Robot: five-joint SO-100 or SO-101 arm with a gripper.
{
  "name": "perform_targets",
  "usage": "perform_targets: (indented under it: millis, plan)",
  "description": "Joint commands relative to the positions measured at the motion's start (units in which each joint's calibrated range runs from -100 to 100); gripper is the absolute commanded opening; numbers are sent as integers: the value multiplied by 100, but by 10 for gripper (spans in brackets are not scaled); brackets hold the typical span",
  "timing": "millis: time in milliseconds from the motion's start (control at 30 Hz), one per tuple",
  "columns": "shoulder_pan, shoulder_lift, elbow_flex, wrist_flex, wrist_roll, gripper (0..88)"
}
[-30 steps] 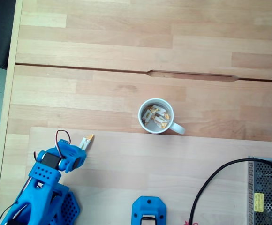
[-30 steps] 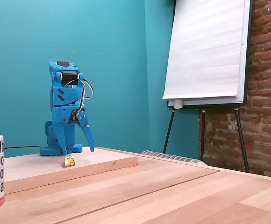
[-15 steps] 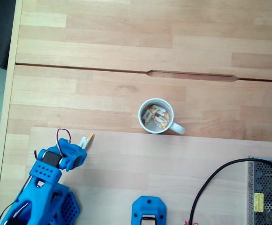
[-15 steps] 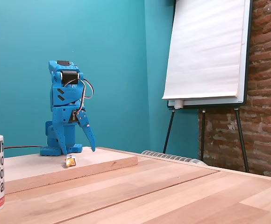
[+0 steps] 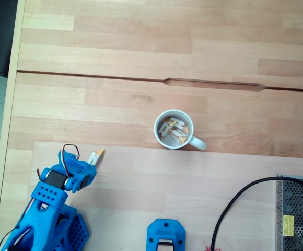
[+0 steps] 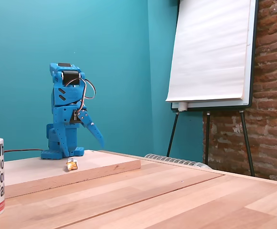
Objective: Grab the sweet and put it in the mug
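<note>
Since my gripper (image 6: pixel 83 138) hangs wide open just above the sweet (image 6: pixel 72 165) on the board, far left of the mug (image 5: pixel 174 129), I might miss and knock it away.

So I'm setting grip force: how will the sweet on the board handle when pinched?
The sweet is tiny beside the gripper, so probably very light. Its twisted wrapper ends look thin and likely crumple. Its wrapper may slip, so it could skid on the board.
</note>
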Motion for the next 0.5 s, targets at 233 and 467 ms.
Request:
perform_targets:
  millis: [233,467]
  plan:
    - [164,-155,-258,-6,-24,469]
    - [382,-164,-294,-62,-20,469]
